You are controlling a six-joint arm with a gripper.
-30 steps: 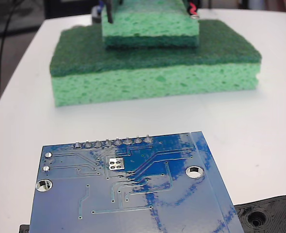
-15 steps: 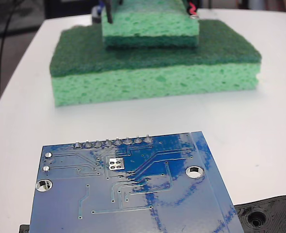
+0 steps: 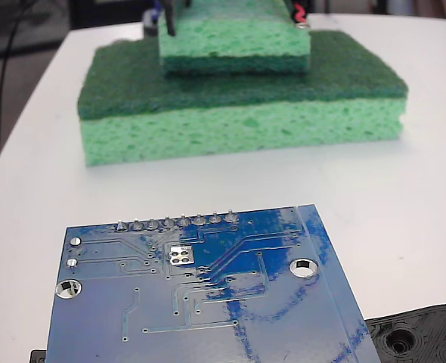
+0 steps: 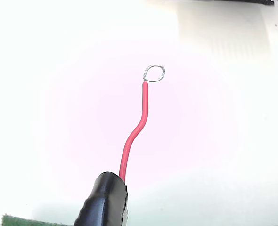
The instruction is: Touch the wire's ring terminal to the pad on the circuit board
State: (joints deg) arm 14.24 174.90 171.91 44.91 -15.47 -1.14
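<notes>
The circuit board [image 3: 200,291] lies flat at the near edge of the white desk [image 3: 404,181] in the fixed view, its glossy blue face up, with a row of grey solder bumps [image 3: 176,222] along its far edge. Just below that row, left of the board's middle, sits the pad [image 3: 181,255] — a small bright silver square with four dark dots. Nothing touches it. Round silver-rimmed holes [image 3: 305,268] mark the board's left and right sides, and a black plastic part [image 3: 423,336] shows at the lower right corner of the picture, just beside the board.

Farther back on the desk stands a large green sponge [image 3: 242,106] with a dark scouring top, and a smaller green sponge [image 3: 234,38] rests on it. At the top edge of this view, a dark piece on the left, in front of the small sponge, and a bit of red on the right are partly visible; the pincer itself cannot be made out there, so whether it is spread or pressed together I cannot tell.

In the wrist view the wire [image 4: 135,129] rises red and slightly curved out of a black sleeve [image 4: 103,200] at the bottom, ending in the ring terminal [image 4: 154,73] — a tiny silver loop held over a washed-out white background. A sliver of green shows at the lower left corner. The ring is well apart from the board, which does not appear in this view.
</notes>
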